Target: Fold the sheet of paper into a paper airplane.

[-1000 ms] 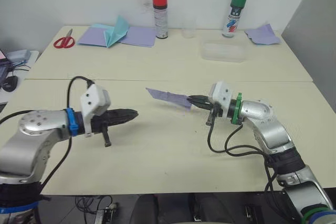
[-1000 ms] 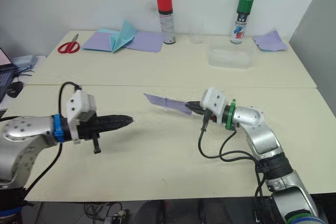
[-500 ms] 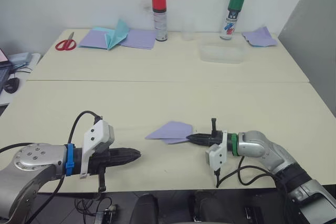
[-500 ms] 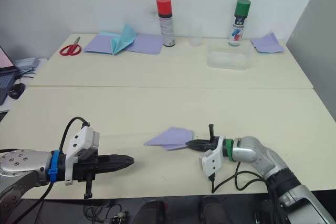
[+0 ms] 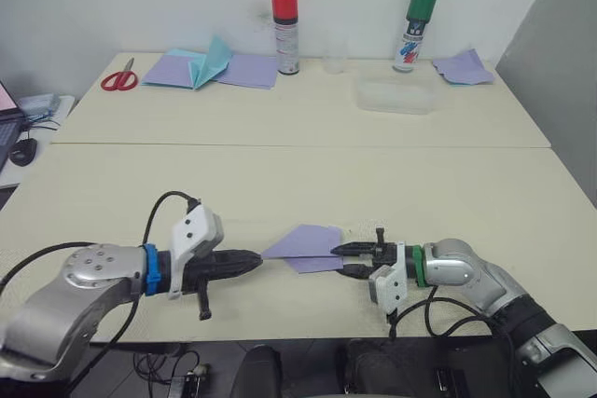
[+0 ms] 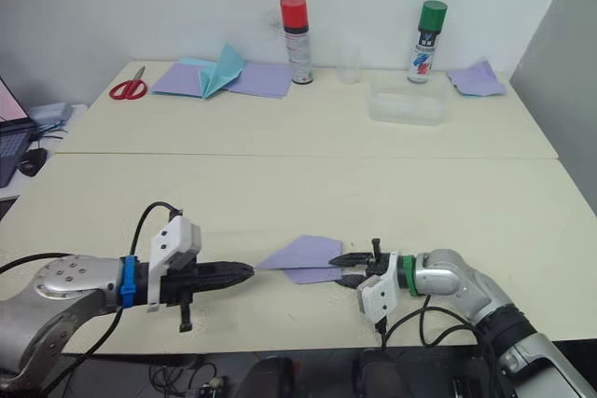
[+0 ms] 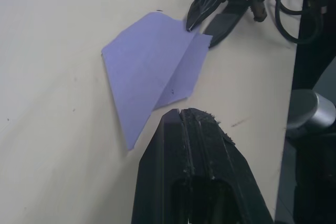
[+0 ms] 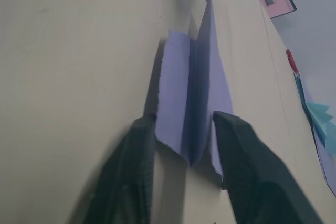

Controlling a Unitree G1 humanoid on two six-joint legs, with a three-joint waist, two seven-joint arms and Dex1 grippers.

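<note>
The paper airplane (image 5: 308,248) is lying flat on the near part of the table (image 5: 280,184), between my two grippers, a small lavender wedge with its point toward my left. A second ago I was holding it up off the table in my right gripper (image 5: 341,259); half a second ago it was down at the surface with those fingers closed on its tail. Now the right fingers are spread apart, one on either side of the tail's centre fold, so I am reading this as a release. In the right wrist view the black fingers (image 8: 131,177) are straddling the paper's raised keel without pinching it. My left gripper (image 5: 254,260) has moved in since then, its fingers pressed together into a single tip, sitting just beside the airplane's pointed end; from the left wrist view I cannot tell whether it is touching. The paper is already layered and pointed, so I am judging the folding essentially done, with only the placing and letting go being finished. Far back on the table are a teal paper plane (image 5: 209,56), scissors (image 5: 115,73) and two spray cans (image 5: 284,30).
</note>
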